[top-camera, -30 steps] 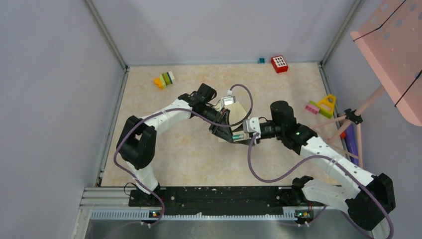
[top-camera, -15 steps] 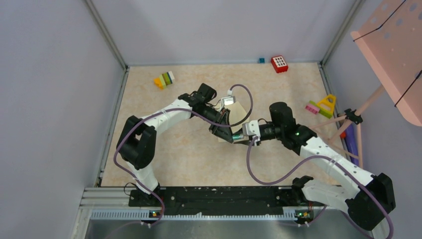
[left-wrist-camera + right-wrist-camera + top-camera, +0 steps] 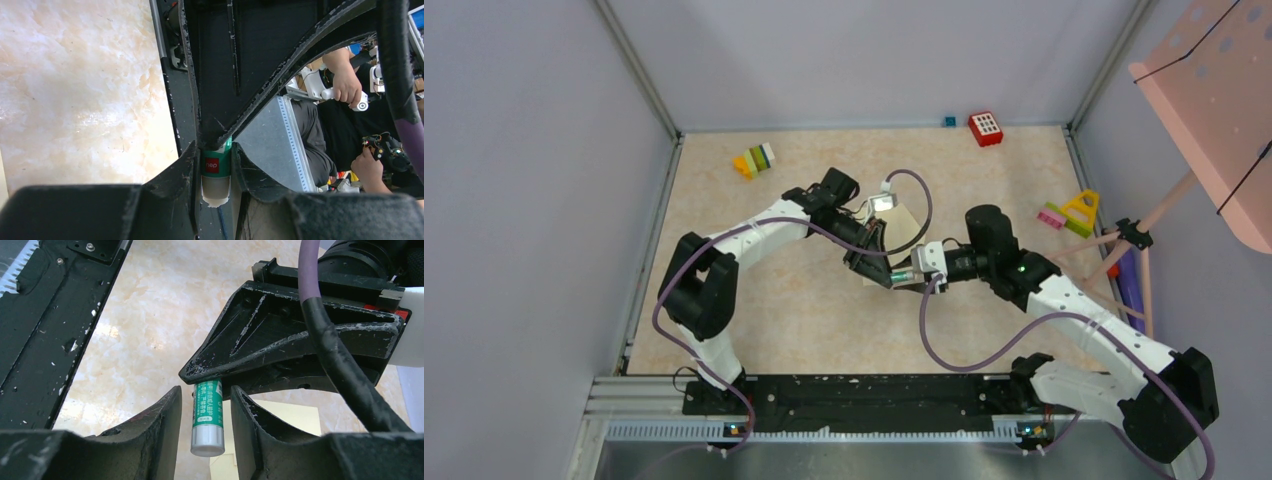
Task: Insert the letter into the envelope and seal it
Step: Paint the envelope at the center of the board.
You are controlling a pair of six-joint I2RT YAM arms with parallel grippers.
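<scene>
Right wrist, hold: the glue stick (image 3: 207,415) juts from the left pincer (image 3: 210,374), which is clamped on its far end. The right pincer (image 3: 206,390) has its jaws apart either side of the silver end, with thin gaps showing.
Right wrist, envelope (image 3: 295,417): pale yellow, flat on the bench (image 3: 145,315), just under the stick.
Right wrist, risk: if the right jaws close off-centre, the stick may twist loose and drop on the envelope, and a bare glue tip would smear it.
Left wrist, hold: the left fingers pinch the green-labelled barrel on both sides, its white end toward the camera.
Left wrist, risk: the barrel is round and the hold narrow, so a pull along its length could slide it out.
Top, crowding: both pincers meet nose to nose mid-bench and hide most of the envelope. A tan sheet (image 3: 908,226) pokes out behind them.
Top, letter: cannot tell whether it is inside.
Top, cable (image 3: 924,330): the purple loop hangs near the wrists and could snag.
Top, others: toy blocks (image 3: 755,159), red block (image 3: 985,128) and yellow toy (image 3: 1081,210) lie well apart, not in the way.
</scene>
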